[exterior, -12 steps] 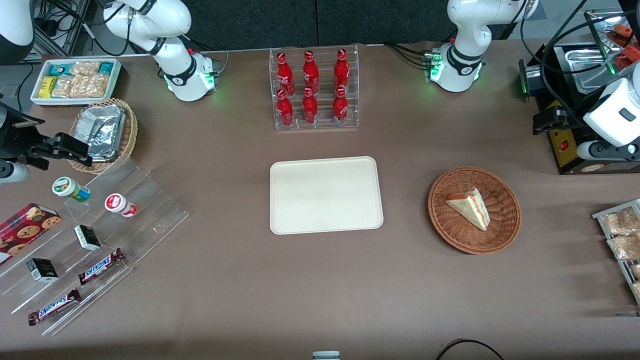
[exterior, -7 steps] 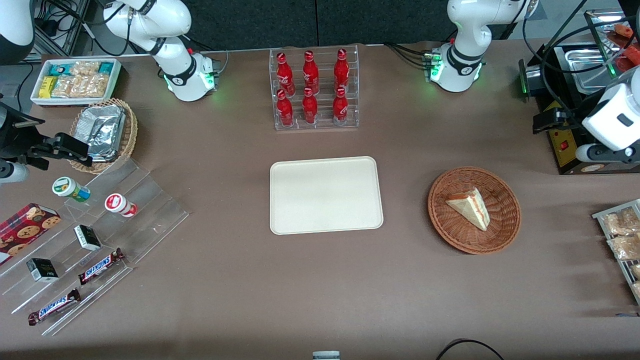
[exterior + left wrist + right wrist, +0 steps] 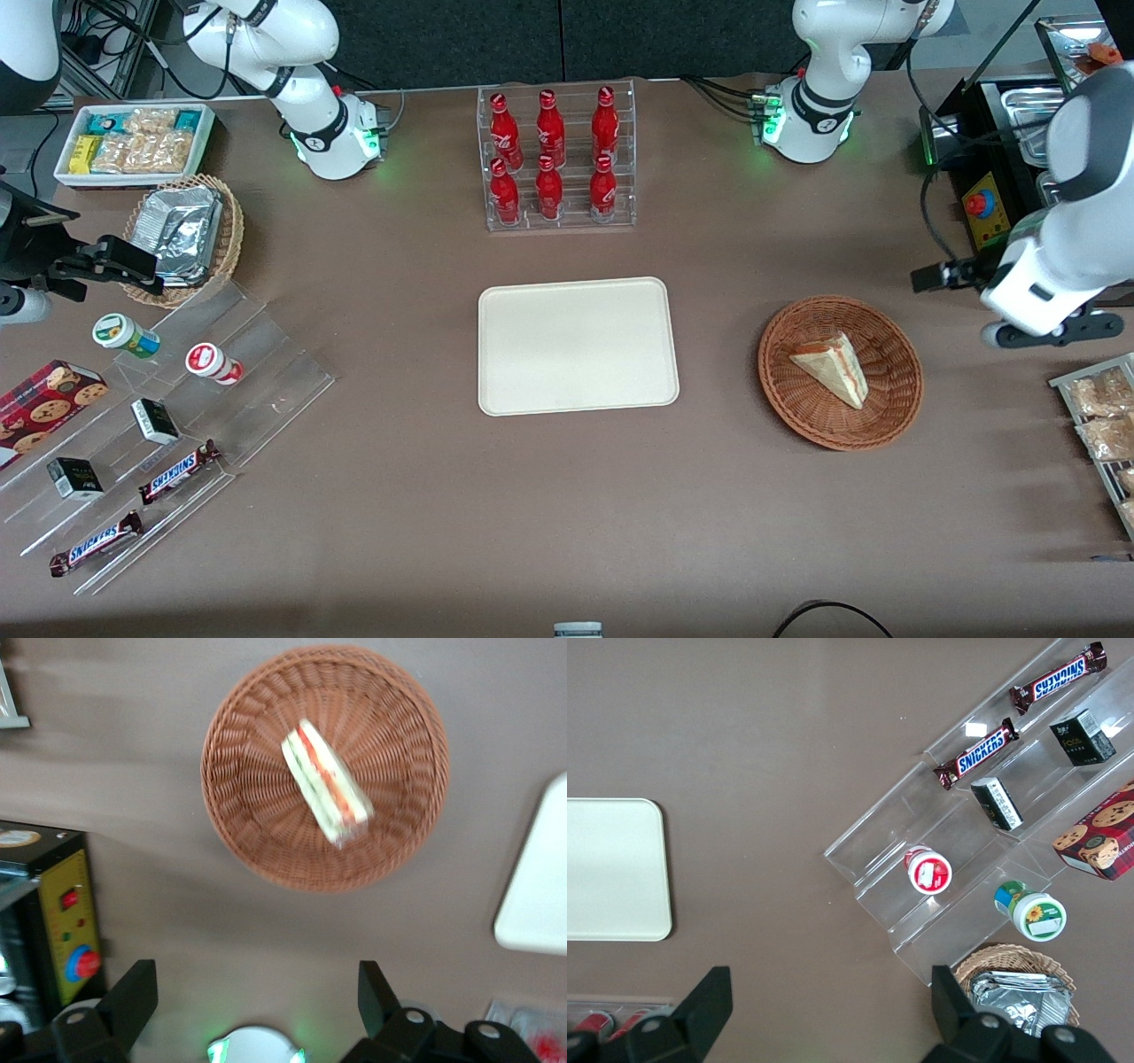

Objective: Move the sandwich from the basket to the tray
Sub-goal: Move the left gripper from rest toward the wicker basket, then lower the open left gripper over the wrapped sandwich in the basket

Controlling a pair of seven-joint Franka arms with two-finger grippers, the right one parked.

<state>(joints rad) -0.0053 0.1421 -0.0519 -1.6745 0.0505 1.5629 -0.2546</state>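
Hovering above the tabletop [image 3: 567, 496] beside the basket [image 3: 895, 412] (sandwich [image 3: 831, 365] inside), the gripper [image 3: 257, 997] holds its jaws apart; the tray [image 3: 578, 346] lies well apart.

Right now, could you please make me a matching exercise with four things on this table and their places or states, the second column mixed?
Things:
1. sandwich
2. tray
3. hand
4. red bottles

Places or states:
A. in a clear rack, farther from the front camera than the tray
B. lying in the basket
C. bare, beside the basket, toward the parked arm's end
D. open, above the table near the basket, holding nothing

Pairs: 1-B, 2-C, 3-D, 4-A
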